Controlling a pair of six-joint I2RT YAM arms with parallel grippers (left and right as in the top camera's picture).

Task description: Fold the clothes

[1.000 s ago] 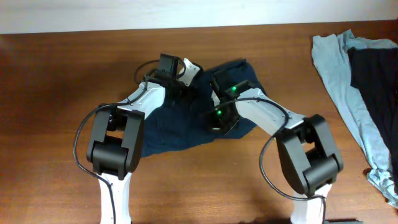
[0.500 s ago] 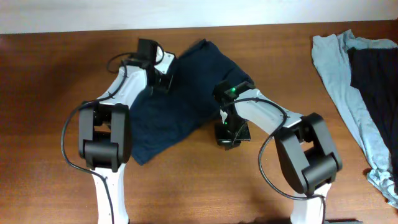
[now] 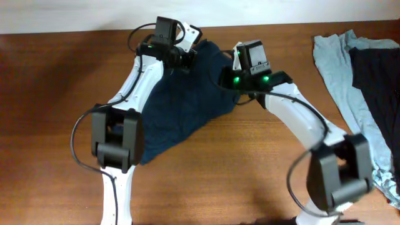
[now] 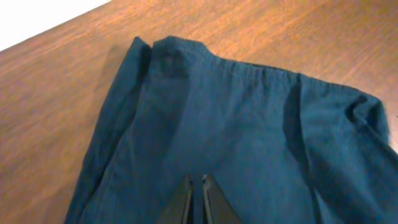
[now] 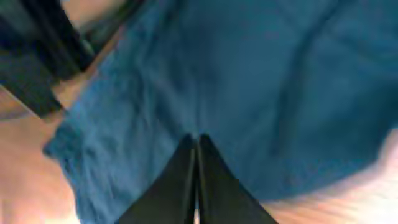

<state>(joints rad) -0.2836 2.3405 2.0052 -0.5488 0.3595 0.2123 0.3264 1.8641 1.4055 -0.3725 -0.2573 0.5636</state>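
The dark navy garment (image 3: 181, 106) lies slanted across the middle of the wooden table, its far end between my two arms. My left gripper (image 3: 189, 55) is at its far top edge, and in the left wrist view the fingers (image 4: 198, 182) are shut with navy cloth (image 4: 249, 124) around them. My right gripper (image 3: 227, 77) is at the garment's right edge. Its fingers (image 5: 198, 138) are shut, and navy cloth (image 5: 249, 74) fills the view beyond them. The pale grey-blue garment (image 3: 337, 69) and the black garment (image 3: 378, 81) lie at the far right.
The bare wooden table (image 3: 62, 94) extends to the left and front. The pale wall edge (image 3: 62, 15) runs along the back. The left arm shows as a dark shape (image 5: 31, 56) in the right wrist view.
Both grippers have moved to the far side of the table, raised empty above the navy garment. The right arm has swung up from the garment's lower right edge, and the cloth is now lying diagonally.
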